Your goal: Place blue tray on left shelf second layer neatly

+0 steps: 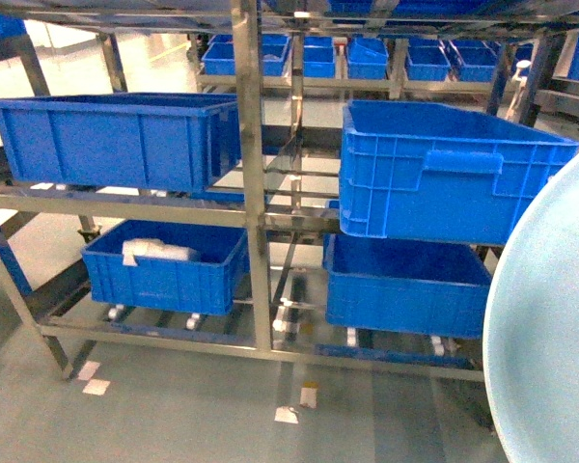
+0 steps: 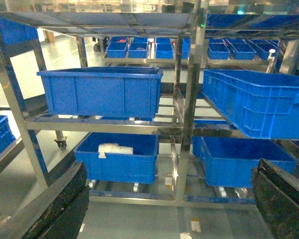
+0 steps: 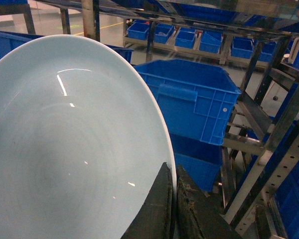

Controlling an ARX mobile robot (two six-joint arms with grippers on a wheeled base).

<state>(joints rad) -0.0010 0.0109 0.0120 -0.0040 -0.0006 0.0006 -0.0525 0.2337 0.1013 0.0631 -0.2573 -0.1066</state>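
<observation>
1. Nearest the right wrist camera, the right gripper (image 3: pixel 173 201) had its two dark fingers pinched on the lower rim of the blue tray (image 3: pixel 74 144), one finger on each face.
2. Tray was held aloft on edge, tilted, its glossy inner face toward that camera. In the head view it filled the right margin (image 1: pixel 550 328), in front of the rack and apart from it.
3. Handling, judged: rigid and thin-walled, probably light for its span. The glaze showed sharp highlights, so it is likely slippery. If ceramic, it would chip or break on the steel rails.
4. Grip point, judged: rim is the only purchase available. A single edge pinch leaves the far rim free to swing, so slow wrist moves are advisable.
5. Left gripper (image 2: pixel 169 209) was spread wide with nothing between; only dark finger pads (image 2: pixel 65 204) showed at the lower corners of its view.
6. Steel rack (image 1: pixel 254 183): left bay second layer carried a deep blue crate (image 1: pixel 116 140) along its front edge. Right bay held a tilted crate (image 1: pixel 444 174) at the same level.
7. Lower left crate (image 1: pixel 164 265) held a white bundle (image 1: pixel 157 253).
</observation>
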